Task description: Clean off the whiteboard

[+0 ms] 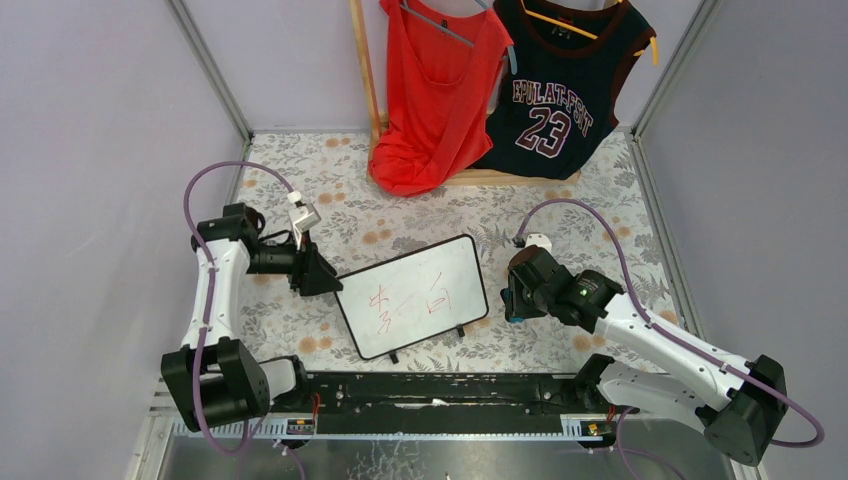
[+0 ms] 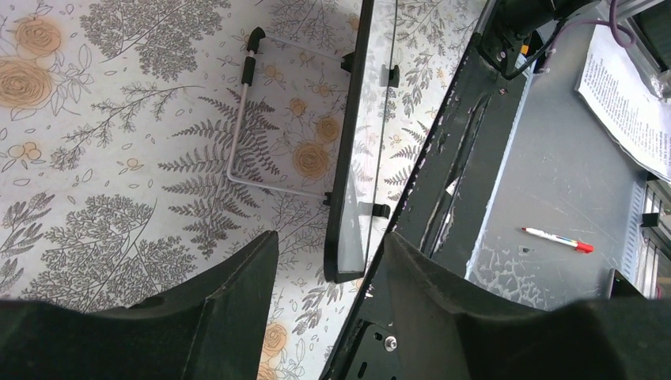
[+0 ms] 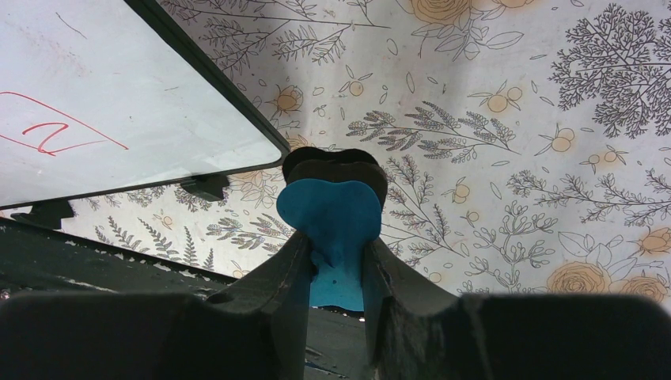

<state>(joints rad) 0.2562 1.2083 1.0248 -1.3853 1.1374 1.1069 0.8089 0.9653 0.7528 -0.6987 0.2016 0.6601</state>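
Floral tablecloth (image 1: 320, 165), whiteboard (image 1: 412, 296) crosswise, feet nearward

The whiteboard (image 1: 412, 295) in the middle looks smooth and shiny, the flowery table cover (image 1: 420, 215) under it looks dull, and the blue eraser (image 3: 332, 218) looks soft like foam.

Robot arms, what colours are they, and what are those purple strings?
The left arm and right arm are white tubes with chunky black joints. Purple cables loop along each. The left claw and right claw are black and wedge-shaped.
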